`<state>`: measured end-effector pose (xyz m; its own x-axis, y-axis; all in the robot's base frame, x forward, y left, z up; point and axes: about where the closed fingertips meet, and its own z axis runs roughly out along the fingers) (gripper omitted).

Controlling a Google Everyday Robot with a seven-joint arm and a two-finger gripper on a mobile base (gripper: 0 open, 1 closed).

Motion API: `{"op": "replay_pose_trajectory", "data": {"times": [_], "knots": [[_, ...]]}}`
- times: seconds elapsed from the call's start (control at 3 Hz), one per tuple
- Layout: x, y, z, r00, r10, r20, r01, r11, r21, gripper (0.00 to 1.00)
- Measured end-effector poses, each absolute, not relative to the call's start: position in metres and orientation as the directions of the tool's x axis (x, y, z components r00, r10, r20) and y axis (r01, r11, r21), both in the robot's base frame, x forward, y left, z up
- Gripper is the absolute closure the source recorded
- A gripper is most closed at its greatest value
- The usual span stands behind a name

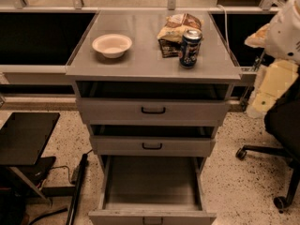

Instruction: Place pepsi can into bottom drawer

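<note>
The pepsi can (190, 48) stands upright on the grey cabinet top (140, 60), at its right side, just in front of a tan-and-brown snack bag (177, 30). The bottom drawer (152, 184) is pulled open at the foot of the cabinet, and its flat grey inside holds nothing. My gripper is open and in view. Its white and cream parts show at the right edge, right of the cabinet and apart from the can.
A white bowl (112, 45) sits on the left of the cabinet top. The two upper drawers (153, 110) are slightly open. A black office chair (281, 139) stands at the right, and a dark low table (26, 137) with cables at the left.
</note>
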<state>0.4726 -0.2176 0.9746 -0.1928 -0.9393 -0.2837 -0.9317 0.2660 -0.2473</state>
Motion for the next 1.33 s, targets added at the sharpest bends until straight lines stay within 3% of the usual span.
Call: {"op": "replay_pose_trajectory", "data": {"times": [0.67, 1.33], "knots": [[0.565, -0.216, 0.962, -0.045, -0.823, -0.566, -0.940, 0.227, -0.256, 0.00], [0.614, -0.209, 0.953, 0.020, -0.739, -0.673, -0.943, 0.209, -0.258, 0.00]]}}
